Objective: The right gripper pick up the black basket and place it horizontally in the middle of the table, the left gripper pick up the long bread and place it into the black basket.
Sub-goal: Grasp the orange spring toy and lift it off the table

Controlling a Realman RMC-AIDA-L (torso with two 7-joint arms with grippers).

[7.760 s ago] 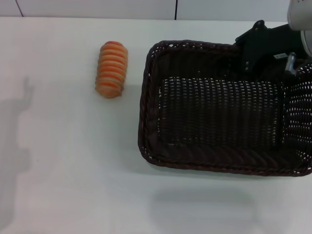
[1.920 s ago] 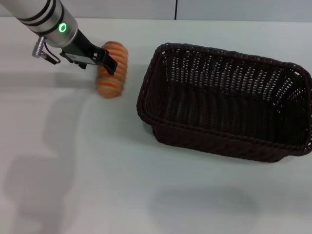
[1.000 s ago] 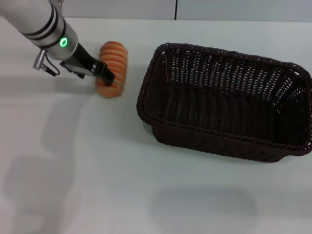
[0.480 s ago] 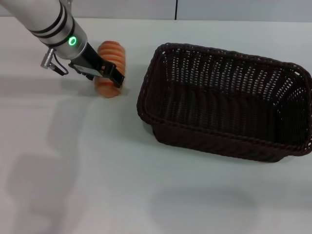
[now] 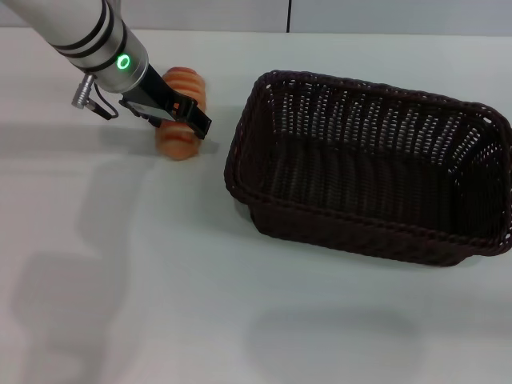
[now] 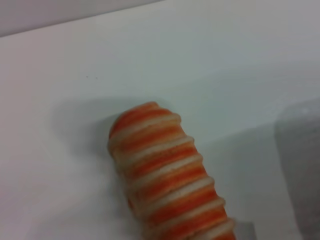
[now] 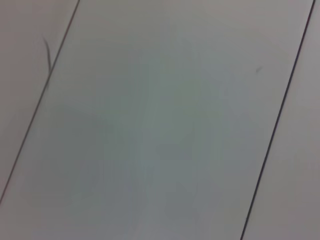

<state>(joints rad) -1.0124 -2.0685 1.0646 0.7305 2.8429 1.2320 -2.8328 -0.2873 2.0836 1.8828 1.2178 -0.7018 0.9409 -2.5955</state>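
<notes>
The long bread (image 5: 181,141), orange-tan with pale cross stripes, lies on the white table (image 5: 160,280) at the far left, left of the black basket. My left gripper (image 5: 184,118) is down over the bread's middle, open, with its black fingers across the loaf. The bread still rests on the table. The left wrist view shows the loaf (image 6: 165,175) close up on the white top. The black basket (image 5: 352,232), large and woven, sits lengthwise from the middle to the right, and nothing lies in it. The right gripper is out of view.
The silver left arm with its green ring light (image 5: 122,62) reaches in from the far left corner. A dark seam (image 5: 288,16) runs along the wall behind the table. The right wrist view shows only a pale surface with thin dark lines (image 7: 277,120).
My left gripper has come down over the bread and is now moving only slowly. The bread and the basket have stayed in place.
</notes>
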